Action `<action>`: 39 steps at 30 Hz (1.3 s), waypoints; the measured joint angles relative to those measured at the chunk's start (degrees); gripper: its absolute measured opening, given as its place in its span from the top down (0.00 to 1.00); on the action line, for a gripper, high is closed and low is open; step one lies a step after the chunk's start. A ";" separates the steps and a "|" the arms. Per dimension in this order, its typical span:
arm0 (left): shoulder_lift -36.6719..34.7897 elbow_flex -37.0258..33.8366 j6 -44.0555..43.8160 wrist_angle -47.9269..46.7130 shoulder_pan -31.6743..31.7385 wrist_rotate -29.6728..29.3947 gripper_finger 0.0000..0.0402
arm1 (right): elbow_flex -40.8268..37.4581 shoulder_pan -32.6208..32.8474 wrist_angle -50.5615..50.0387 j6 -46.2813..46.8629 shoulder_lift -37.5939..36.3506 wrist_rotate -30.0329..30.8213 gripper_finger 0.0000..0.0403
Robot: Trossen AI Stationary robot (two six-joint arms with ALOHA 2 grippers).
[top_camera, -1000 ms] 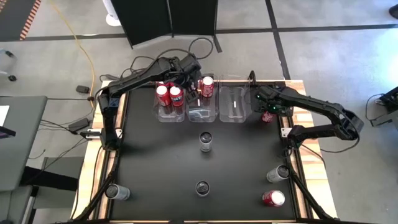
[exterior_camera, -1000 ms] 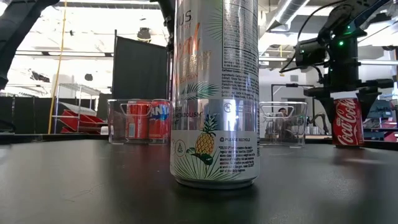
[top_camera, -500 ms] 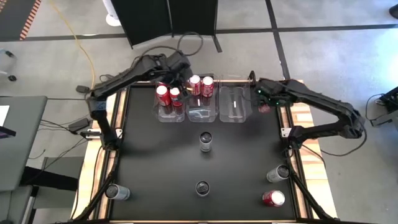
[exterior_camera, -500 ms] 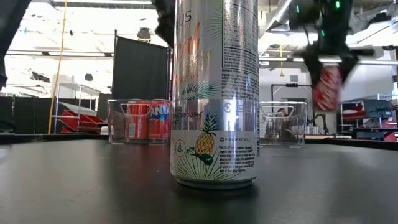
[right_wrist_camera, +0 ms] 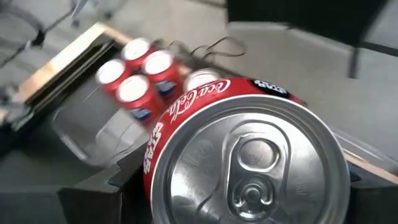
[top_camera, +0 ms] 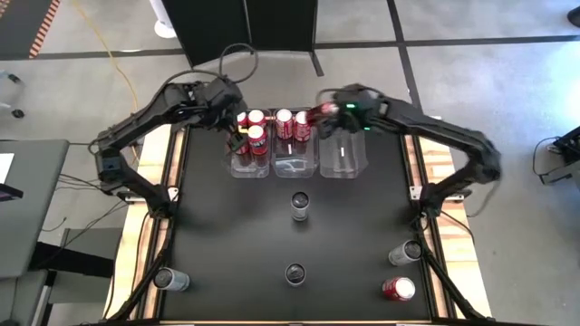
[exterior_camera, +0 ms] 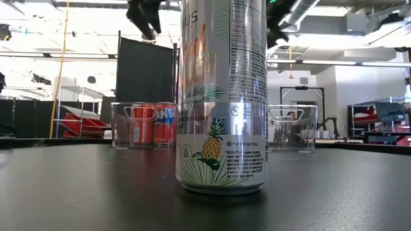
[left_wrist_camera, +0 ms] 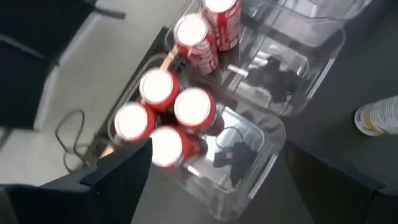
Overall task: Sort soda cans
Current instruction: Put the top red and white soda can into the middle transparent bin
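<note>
One red can [right_wrist_camera: 249, 162] held top-toward-wrist in right fingers [right_wrist_camera: 112, 193].

Four cans [left_wrist_camera: 165, 118] in left bin [left_wrist_camera: 249, 180], two [top_camera: 293, 125] beside.

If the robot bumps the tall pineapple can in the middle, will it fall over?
Probably, if hit high: the pineapple can stands tall and narrow on a small base. Once down, its round body would likely roll across the flat table. Its shiny skin looks slippery.
</note>
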 joint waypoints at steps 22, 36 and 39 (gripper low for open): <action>-13.96 -26.93 -23.89 3.49 -4.77 -2.65 0.10 | 24.05 4.69 -8.19 -12.56 37.41 -2.57 0.25; -13.86 -27.73 -25.46 7.18 -5.51 -2.63 0.10 | 24.05 1.48 -2.89 -16.02 41.97 -4.22 0.21; -13.86 -27.73 -26.54 7.12 -5.51 -2.60 0.10 | 24.05 0.63 -2.22 -17.16 41.97 -4.70 0.14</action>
